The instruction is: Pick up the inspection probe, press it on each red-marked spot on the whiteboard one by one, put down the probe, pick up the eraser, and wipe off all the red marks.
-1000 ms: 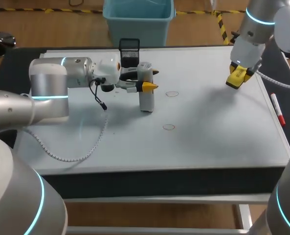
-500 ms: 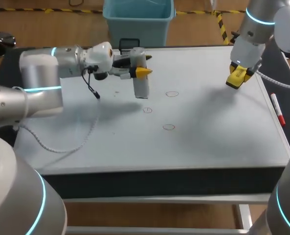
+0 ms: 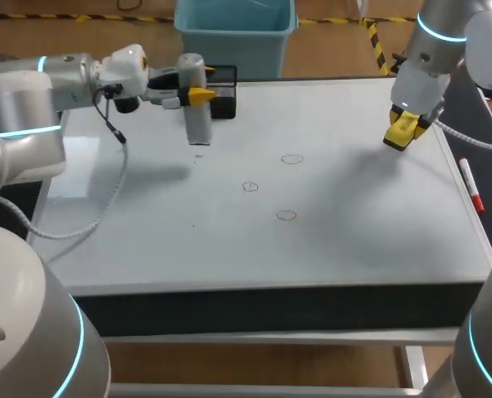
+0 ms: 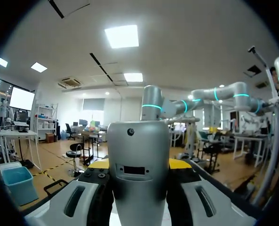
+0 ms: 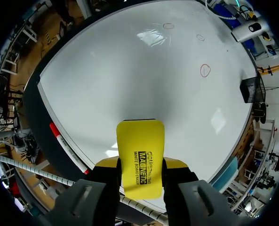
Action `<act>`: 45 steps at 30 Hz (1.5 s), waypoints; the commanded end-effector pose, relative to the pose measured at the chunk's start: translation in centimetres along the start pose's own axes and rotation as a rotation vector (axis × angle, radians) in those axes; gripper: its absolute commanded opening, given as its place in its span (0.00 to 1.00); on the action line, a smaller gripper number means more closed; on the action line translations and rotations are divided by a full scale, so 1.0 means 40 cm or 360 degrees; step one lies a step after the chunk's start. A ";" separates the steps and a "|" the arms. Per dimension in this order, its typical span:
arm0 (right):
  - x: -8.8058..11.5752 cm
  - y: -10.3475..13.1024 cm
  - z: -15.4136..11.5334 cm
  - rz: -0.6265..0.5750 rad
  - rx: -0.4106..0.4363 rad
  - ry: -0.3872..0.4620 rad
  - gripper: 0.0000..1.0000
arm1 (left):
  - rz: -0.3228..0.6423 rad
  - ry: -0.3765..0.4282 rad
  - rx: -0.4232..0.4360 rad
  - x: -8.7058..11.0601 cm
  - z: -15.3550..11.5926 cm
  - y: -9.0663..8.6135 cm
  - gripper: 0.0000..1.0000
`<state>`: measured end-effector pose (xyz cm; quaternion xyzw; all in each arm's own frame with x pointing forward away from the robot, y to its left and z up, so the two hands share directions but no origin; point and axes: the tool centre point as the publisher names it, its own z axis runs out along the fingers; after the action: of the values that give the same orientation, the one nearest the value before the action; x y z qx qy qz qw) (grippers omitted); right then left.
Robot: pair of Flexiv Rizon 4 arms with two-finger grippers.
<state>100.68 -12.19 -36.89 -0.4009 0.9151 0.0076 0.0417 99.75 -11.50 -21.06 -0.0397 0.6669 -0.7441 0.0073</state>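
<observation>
Left gripper clamps the probe upright; right gripper grips the eraser. Hazard: the black holder just beyond the left gripper may be struck; a tilted release may topple the probe.

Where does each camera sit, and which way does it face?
Head view: fixed above and behind, looking down on the whiteboard; shows left gripper holding the probe, right gripper the eraser.
Left wrist view: on the left wrist, facing level into the room; probe between its fingers.
Right wrist view: on the right wrist, facing down at the whiteboard; eraser between its fingers.
Shared: head and right wrist views both show eraser and three red marks.
</observation>
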 end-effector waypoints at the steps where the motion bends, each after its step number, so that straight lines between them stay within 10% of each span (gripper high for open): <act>1: -0.001 -0.002 -0.003 -0.0002 0.0001 0.0007 0.00 | 0.0002 -0.0005 -0.0010 -0.017 -0.094 -0.017 0.00; 17: -0.001 -0.002 -0.003 -0.0002 0.0001 0.0007 0.00 | 0.0035 -0.0072 -0.0024 -0.095 -0.264 -0.003 0.00; 45: -0.001 -0.002 -0.003 -0.0002 0.0001 0.0007 0.00 | 0.0022 -0.0110 -0.0040 -0.107 -0.291 0.005 0.00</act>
<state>100.68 -12.19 -36.88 -0.4010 0.9151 0.0076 0.0418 103.14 0.29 -22.83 -0.0611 0.6752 -0.7342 0.0359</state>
